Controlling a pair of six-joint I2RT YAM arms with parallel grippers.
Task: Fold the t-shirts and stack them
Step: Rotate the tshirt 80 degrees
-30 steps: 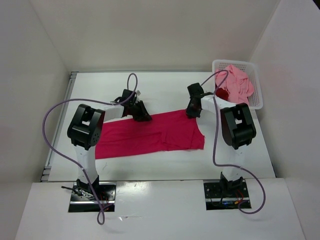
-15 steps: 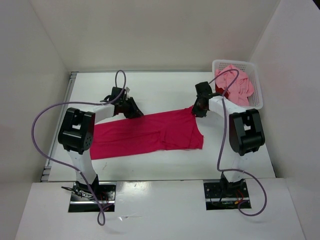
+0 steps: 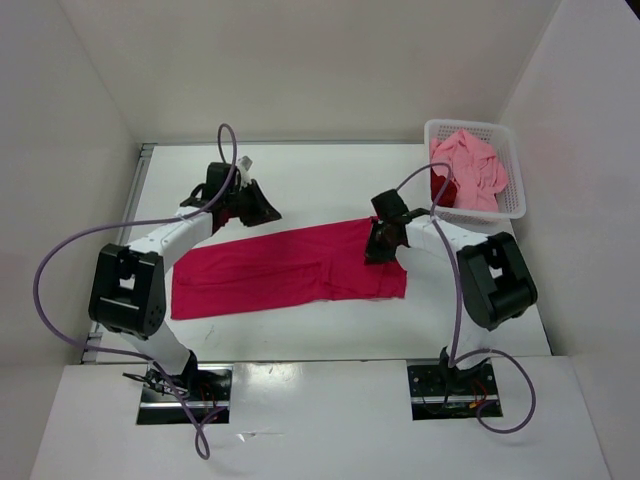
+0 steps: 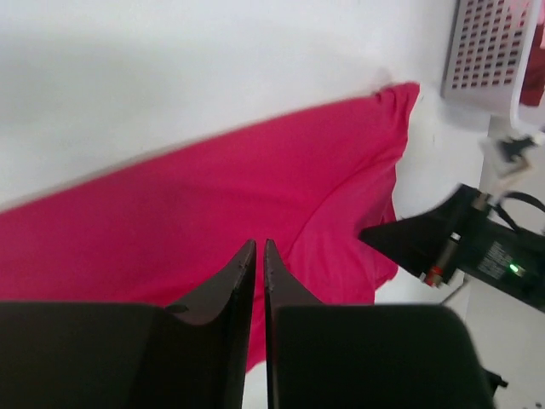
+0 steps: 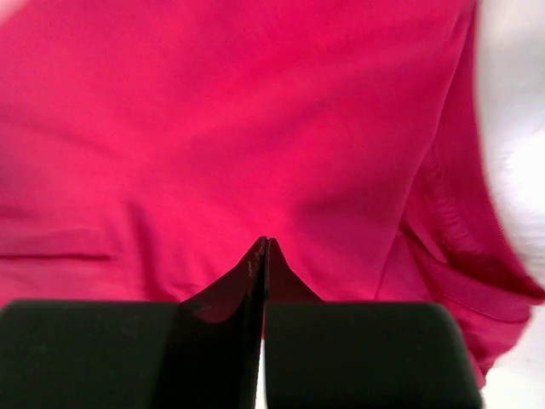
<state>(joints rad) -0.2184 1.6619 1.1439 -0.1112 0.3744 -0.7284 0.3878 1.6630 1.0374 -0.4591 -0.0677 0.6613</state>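
The bright magenta-red t-shirt (image 3: 290,270) lies flat on the table as a long strip, and fills most of the right wrist view and about a third of the left one. My left gripper (image 3: 268,213) (image 4: 260,244) hovers just beyond its far edge, jaws almost together with only a hairline slit and nothing between them. My right gripper (image 3: 376,250) (image 5: 266,242) is over the shirt's right part, shut, its tips close above the cloth. The salmon pink t-shirt (image 3: 470,168) and the dark crimson one (image 3: 445,188) lie bunched in the basket.
The white mesh basket (image 3: 475,124) stands at the back right corner of the table, and shows at the upper right of the left wrist view (image 4: 490,43). White walls enclose the table on three sides. The right arm's black link (image 4: 443,243) is beside the shirt's right end.
The left arm swung left and back off the shirt's far edge. The right gripper came from the far right corner down onto the shirt. Both jaws closed. The shirt's left end now lies further left.
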